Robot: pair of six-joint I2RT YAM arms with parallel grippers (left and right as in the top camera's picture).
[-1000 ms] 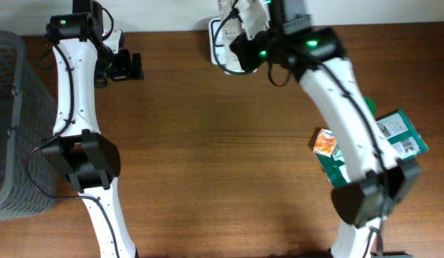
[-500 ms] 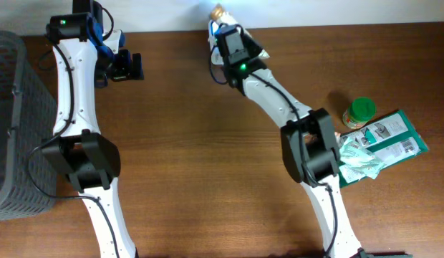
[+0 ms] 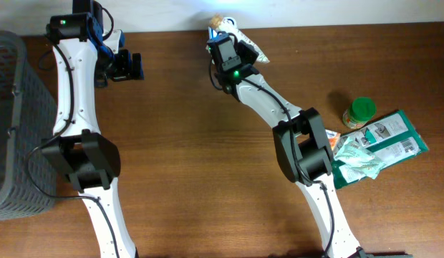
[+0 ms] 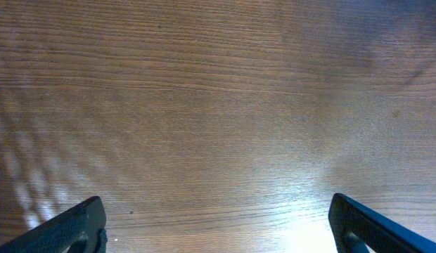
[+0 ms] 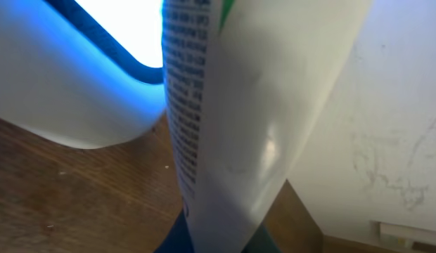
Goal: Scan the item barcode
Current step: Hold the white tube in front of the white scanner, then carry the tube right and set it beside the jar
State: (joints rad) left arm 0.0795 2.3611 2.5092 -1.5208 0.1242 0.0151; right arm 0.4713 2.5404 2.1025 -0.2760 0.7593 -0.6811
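Up at the far edge of the brown wood table (image 3: 208, 158), against the white wall (image 3: 351, 11): a white printed packet (image 5: 232, 126), pinched in the tightly closed right gripper (image 3: 225, 32), just beside the blue-lit scanner (image 5: 77, 91). Over bare wood at left, the left gripper (image 3: 127, 66), spread wide and holding nothing. Near the right edge, a green-lidded jar (image 3: 359, 112) and green packs (image 3: 390, 140). Far left, a grey basket (image 3: 7, 107).

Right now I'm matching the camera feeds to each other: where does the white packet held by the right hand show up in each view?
Overhead: the packet is at top centre, near the far edge of the table.
Left wrist: not in it; only bare wood shows.
Right wrist: the packet fills the centre, with printed text down its left side.
Shared landmark: the brown wooden table, seen in all three.
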